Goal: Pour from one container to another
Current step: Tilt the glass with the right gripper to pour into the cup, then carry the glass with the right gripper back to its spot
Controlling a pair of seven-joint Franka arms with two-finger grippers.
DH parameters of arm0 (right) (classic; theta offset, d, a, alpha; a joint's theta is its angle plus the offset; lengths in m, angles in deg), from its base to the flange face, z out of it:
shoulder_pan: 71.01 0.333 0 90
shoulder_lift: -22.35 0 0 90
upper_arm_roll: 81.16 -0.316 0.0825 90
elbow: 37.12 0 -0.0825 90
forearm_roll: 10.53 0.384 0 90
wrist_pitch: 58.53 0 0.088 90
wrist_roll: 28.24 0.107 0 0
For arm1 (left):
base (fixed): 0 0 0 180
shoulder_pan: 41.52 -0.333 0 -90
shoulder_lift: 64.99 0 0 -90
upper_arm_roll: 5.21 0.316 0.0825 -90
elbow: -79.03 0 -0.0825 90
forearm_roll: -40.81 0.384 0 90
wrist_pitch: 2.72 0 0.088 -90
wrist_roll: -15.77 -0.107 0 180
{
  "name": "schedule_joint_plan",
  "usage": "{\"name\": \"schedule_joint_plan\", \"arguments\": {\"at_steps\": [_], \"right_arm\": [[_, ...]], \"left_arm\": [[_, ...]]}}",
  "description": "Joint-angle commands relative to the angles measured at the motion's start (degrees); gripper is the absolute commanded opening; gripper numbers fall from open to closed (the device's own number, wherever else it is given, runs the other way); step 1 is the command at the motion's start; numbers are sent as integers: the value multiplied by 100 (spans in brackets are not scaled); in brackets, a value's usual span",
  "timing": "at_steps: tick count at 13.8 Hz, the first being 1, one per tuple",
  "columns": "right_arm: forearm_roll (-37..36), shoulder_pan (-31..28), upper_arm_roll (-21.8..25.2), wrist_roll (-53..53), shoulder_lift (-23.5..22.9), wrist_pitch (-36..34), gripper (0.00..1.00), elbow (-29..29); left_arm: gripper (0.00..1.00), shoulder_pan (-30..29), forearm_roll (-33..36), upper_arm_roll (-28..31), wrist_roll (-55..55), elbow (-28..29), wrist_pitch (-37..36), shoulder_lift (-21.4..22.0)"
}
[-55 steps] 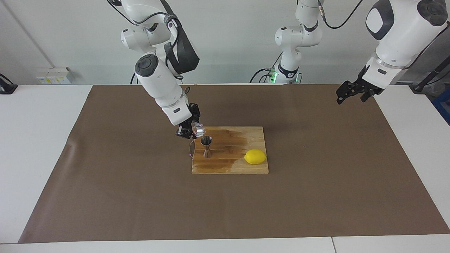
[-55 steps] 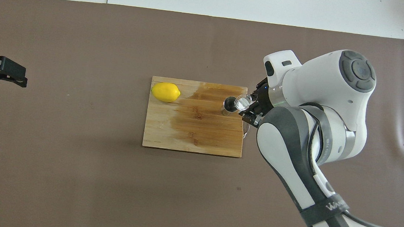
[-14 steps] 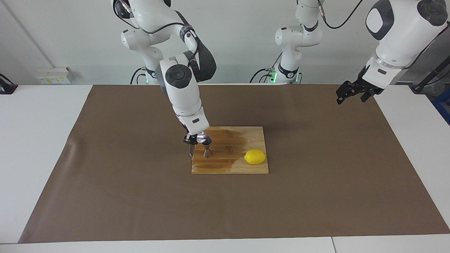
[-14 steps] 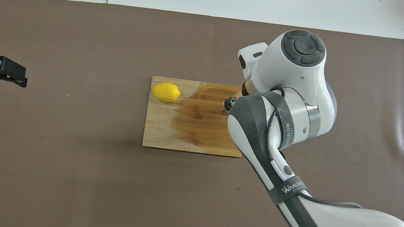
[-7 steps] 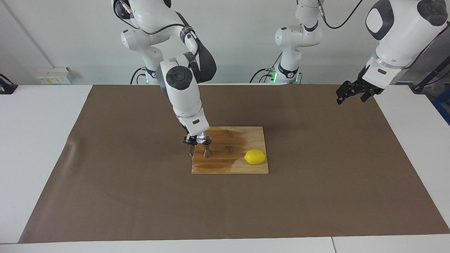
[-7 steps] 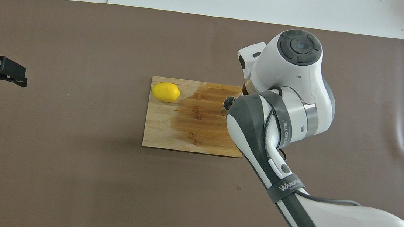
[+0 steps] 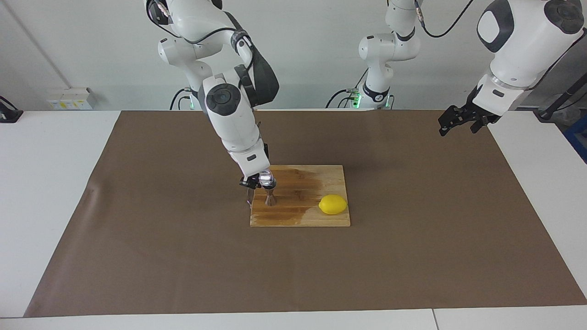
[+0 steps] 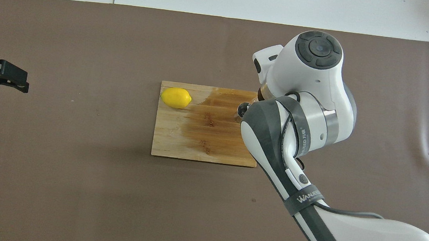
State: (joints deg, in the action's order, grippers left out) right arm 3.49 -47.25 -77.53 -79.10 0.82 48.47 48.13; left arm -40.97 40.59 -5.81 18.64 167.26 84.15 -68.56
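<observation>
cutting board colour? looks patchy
Light wood cutting board with a darker brown patch across the middle, from the jigger towards the lemon. Clearest in the overhead view.

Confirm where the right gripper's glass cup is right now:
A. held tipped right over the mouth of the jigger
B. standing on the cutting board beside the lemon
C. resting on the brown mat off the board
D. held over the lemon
A: in the facing view the right gripper holds the glass cup tipped just above the jigger, which stands on the cutting board, apart from the lemon.
</observation>
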Motion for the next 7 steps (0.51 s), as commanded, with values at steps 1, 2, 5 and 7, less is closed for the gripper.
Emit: {"name": "schedule_joint_plan", "arguments": {"at_steps": [1, 2, 5, 7], "right_arm": [[705, -423, -30, -589, 289, 13, 0, 53], [942, -572, -21, -852, 342, 13, 0, 70], [1628, -1178, -21, -1888, 413, 49, 0, 202], [1883, -1609, -21, -2469, 500, 57, 0, 412]], "left_arm": [[100, -29, 66, -28, 64, 160, -30, 155], [100, -29, 66, -28, 64, 160, -30, 155], [100, -29, 66, -28, 64, 160, -30, 155], [100, -29, 66, -28, 64, 160, -30, 155]]}}
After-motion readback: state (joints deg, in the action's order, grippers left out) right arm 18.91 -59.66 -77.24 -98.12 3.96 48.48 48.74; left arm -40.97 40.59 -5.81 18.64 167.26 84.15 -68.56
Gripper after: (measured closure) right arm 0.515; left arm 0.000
